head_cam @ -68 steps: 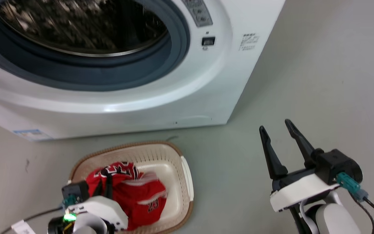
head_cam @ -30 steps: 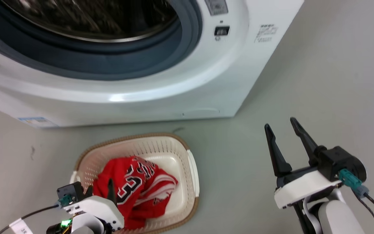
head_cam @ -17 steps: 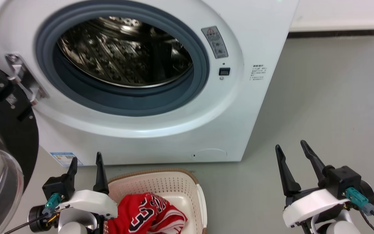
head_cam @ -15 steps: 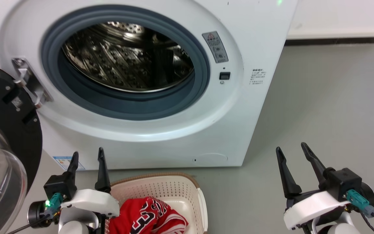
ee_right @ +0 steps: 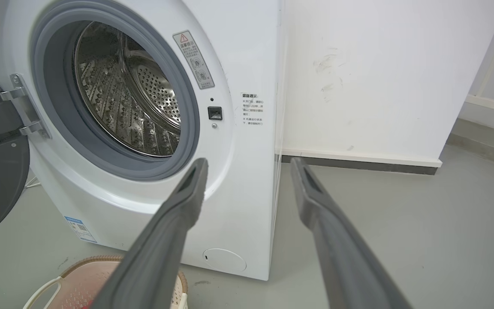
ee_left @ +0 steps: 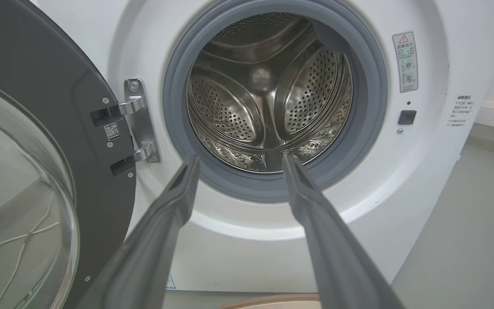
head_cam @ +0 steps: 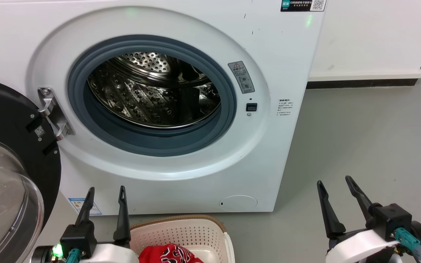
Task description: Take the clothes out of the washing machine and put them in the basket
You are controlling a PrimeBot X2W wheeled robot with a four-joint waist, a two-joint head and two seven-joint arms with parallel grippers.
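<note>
The big white washing machine (head_cam: 276,54) stands at the far side. Its round door (head_cam: 9,124) hangs wide open on the left. Inside is the shiny drum (head_cam: 152,95), bare metal with little holes. The red clothes (head_cam: 172,254) lie in the cream basket (head_cam: 181,233), which sits on the floor (head_cam: 371,138), near, just in front of the machine. The left end effector (head_cam: 107,189) is just left of the basket, its two fingers apart, with nothing between them. The right end effector (head_cam: 333,179) is at the near right, well apart from the basket, and its fingers are also spread and hold nothing.
</note>
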